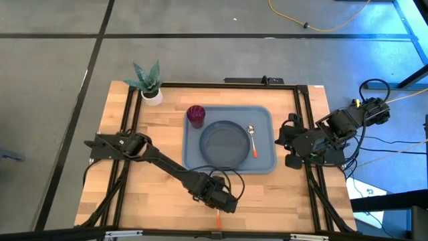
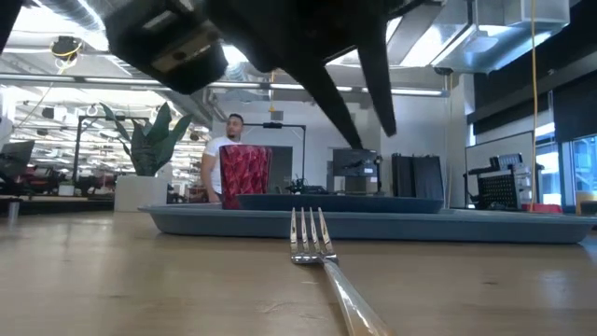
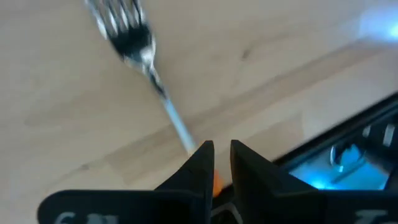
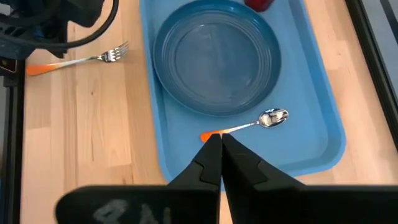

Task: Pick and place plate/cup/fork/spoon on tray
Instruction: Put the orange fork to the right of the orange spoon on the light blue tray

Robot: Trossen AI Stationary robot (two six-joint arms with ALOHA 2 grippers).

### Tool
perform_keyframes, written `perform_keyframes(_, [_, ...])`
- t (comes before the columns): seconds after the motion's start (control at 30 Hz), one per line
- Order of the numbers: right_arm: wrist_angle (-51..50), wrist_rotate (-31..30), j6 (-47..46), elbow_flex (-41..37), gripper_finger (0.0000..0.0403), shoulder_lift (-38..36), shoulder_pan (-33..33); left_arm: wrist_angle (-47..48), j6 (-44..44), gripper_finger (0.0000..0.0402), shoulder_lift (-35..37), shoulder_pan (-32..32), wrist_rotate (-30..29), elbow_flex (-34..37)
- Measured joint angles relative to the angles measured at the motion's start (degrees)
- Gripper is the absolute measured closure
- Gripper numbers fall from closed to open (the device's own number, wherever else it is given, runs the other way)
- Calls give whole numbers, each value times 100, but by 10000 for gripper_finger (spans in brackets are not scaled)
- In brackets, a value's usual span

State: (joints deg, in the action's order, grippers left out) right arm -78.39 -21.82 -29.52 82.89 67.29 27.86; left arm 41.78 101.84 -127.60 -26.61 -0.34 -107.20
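High view: your left end effector sits bottom centre over the fork, which is on the worktop below the tray.

Low view: thin, stiff, light metal lying flat, likely slippery.

Left wrist view: fingers nearly together astride the orange handle; take it there.

Right wrist view: right end effector closed, idle.

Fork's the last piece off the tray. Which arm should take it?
Left. Its tool is right over the fork at the table's near edge, fingers astride the orange handle. The right tool waits beyond the tray.
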Motion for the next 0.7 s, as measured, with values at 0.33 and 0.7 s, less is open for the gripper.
perform_keyframes(0.33, [-35,-2,26,0,391,0,-2,2,-14,357,-1,-47,-613,0])
perform_keyframes(0.7, [-35,-3,-15,0,391,0,-2,391,759,358,-1,-309,-957,-2])
